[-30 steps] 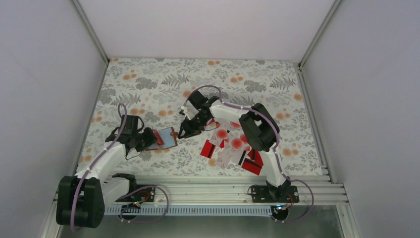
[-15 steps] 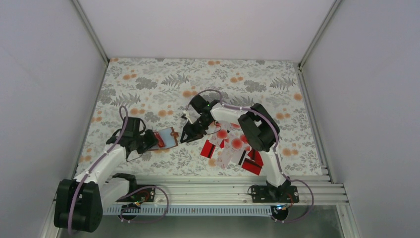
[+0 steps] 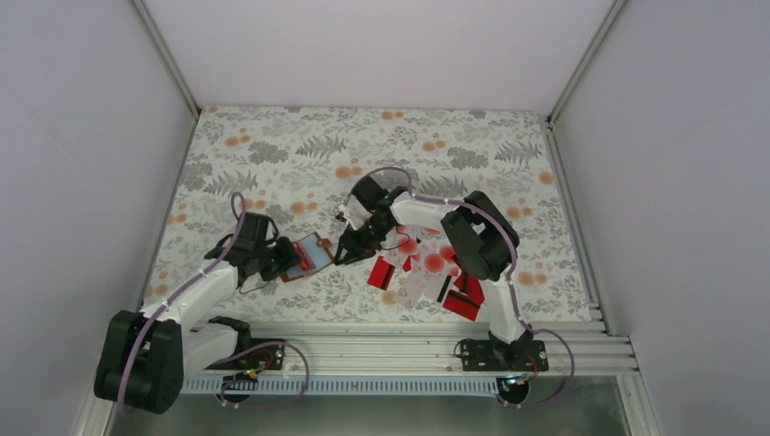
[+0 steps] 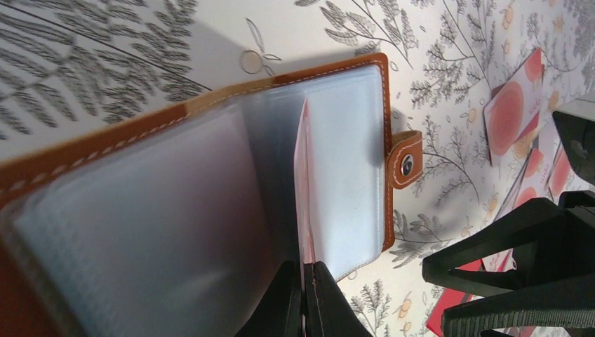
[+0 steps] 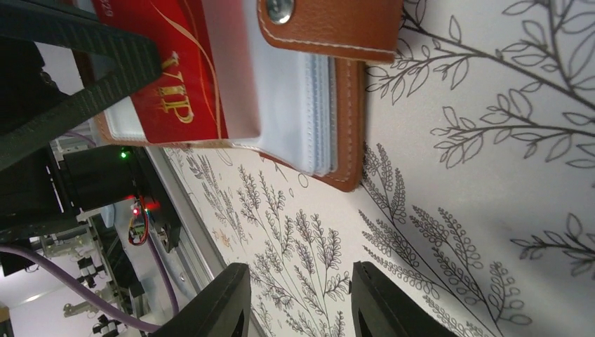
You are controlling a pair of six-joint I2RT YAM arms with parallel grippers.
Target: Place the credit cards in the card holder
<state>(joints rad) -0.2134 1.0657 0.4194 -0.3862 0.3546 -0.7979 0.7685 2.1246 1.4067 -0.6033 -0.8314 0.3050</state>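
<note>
Left gripper point(image 4: 303, 272) pinches a card point(image 4: 304, 182) (edge-on) at the holder point(image 4: 295, 78). Right gripper point(image 5: 302, 270), half-open and empty, sits just off the holder's tab point(image 5: 330, 28) edge.

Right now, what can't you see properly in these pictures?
Credit cards, top view: the right arm covers part of the pile, so no counting.
Red card, left wrist view: seen edge-on in the shut left pincer, face hidden.
Card holder, right wrist view: cut off by the top edge; the left pincer covers part of the red card.
Card holder's near pockets, left wrist view: blurred.
</note>
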